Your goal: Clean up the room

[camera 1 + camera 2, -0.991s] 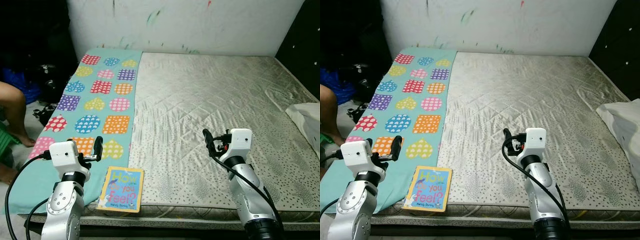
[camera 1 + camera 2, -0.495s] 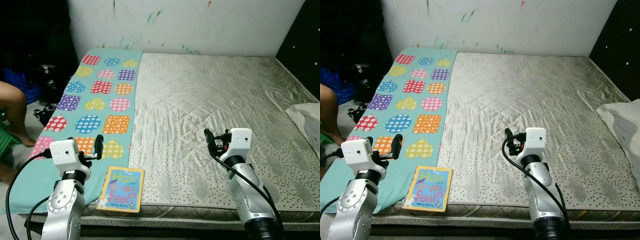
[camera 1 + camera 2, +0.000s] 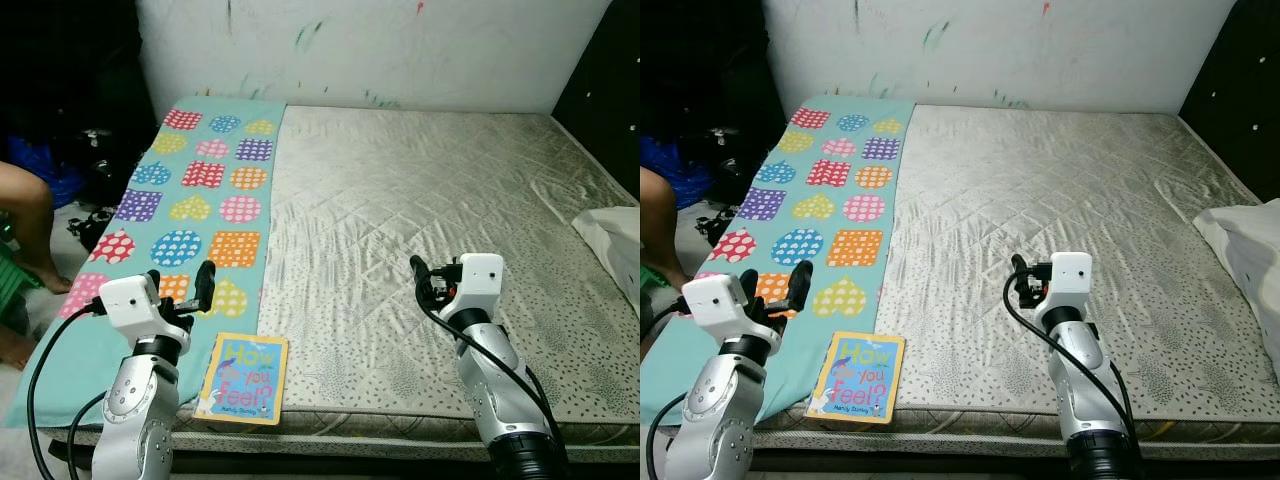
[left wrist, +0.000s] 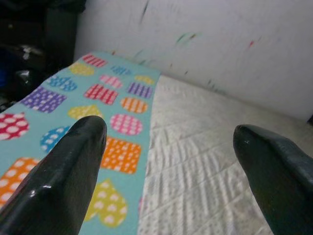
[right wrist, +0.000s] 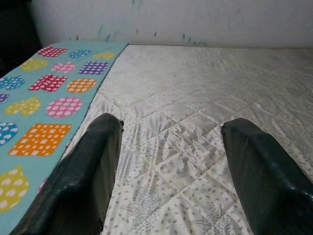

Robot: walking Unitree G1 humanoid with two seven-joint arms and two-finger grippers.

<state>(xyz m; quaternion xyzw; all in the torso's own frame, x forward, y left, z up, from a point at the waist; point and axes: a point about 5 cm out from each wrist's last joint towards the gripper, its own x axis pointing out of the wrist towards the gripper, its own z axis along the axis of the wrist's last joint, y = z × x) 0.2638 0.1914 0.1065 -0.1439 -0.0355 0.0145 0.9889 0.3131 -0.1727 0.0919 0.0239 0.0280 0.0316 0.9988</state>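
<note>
A children's book (image 3: 243, 378) with a yellow and blue cover lies flat at the near edge of the mattress (image 3: 430, 190), half on a teal blanket (image 3: 205, 190) printed with coloured hearts and squares. My left gripper (image 3: 180, 288) hovers open just left of the book, above the blanket, with nothing between its fingers (image 4: 63, 181). My right gripper (image 3: 424, 280) is open over the bare quilted mattress, well to the right of the book, and holds nothing. In the right wrist view its fingers (image 5: 83, 181) frame only the mattress.
A white pillow or cloth (image 3: 612, 238) lies at the mattress's right edge. A person's leg (image 3: 30, 225) and dark clutter (image 3: 95, 175) are on the floor to the left. A paint-marked white wall (image 3: 360, 50) closes the back.
My left gripper has lifted a little and edged to the right, toward the book. The right arm has barely moved, and the book lies where it was.
</note>
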